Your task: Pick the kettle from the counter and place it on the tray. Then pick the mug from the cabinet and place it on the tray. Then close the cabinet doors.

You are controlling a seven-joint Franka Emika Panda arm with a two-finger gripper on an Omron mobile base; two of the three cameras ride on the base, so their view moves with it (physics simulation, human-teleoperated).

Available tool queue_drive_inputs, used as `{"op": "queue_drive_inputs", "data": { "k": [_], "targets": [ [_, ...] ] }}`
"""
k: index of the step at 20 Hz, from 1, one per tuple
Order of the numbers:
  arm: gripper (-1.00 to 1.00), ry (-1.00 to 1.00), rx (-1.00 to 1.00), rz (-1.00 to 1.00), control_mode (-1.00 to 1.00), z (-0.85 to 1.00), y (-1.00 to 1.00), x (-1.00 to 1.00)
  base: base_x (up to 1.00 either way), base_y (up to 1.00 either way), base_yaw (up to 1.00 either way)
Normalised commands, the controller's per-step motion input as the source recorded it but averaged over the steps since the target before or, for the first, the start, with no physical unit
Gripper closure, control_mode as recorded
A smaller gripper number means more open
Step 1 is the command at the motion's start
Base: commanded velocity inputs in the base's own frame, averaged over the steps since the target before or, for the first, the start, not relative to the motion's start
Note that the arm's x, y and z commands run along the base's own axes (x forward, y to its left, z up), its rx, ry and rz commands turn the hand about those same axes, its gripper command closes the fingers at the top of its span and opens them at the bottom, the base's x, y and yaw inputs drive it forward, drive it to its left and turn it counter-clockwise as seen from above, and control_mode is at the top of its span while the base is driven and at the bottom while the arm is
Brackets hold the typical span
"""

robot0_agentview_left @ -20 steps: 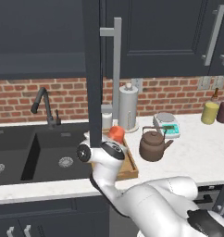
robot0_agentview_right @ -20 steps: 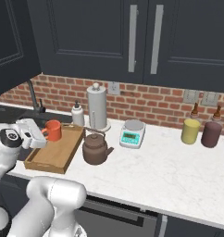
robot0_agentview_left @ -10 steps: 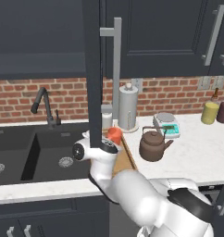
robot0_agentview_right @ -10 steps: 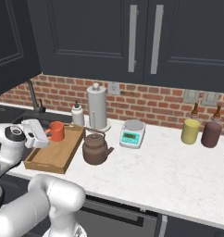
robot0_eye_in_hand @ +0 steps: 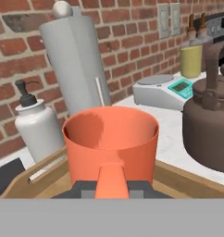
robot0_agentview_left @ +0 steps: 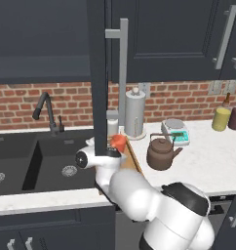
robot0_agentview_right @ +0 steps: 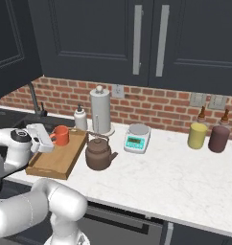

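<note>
Since a second ago my arm has carried the mug (robot0_agentview_right: pixel 61 135) lower and closer to the tray's (robot0_agentview_right: pixel 46 167) back end, while the kettle (robot0_agentview_right: pixel 98 153) sits unmoved on the surface (robot0_agentview_right: pixel 170 177) just beside the tray, not on it. My fingers (robot0_eye_in_hand: pixel 112 185) are clamped narrow on the mug's handle (seen head-on in the hand view). I judge it light, stiff and slick, so gripping the handle suits it.

Orange mug (robot0_eye_in_hand: pixel 111 139) upright over tray (robot0_agentview_right: pixel 51 162); kettle (robot0_agentview_right: pixel 98 153) seemingly beside tray.
</note>
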Motion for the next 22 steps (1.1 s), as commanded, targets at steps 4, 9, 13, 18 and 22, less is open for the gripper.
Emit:
{"op": "queue_drive_inputs", "data": {
  "k": [4,9,13,18,22],
  "targets": [
    [1.00,0.00,0.00,0.00,-1.00,-0.20,0.14,0.24,0.00,0.00,0.00],
    [1.00,0.00,-0.02,0.00,-1.00,-0.21,0.20,0.25,0.00,0.00,0.00],
    [1.00,0.00,-0.03,0.00,-1.00,-0.20,0.24,0.24,0.00,0.00,0.00],
    [1.00,0.00,-0.02,-0.01,-1.00,-0.22,0.14,0.21,0.00,0.00,0.00],
    [1.00,0.00,0.00,0.00,-1.00,-0.19,0.07,0.17,0.00,0.00,0.00]
  ]
}}
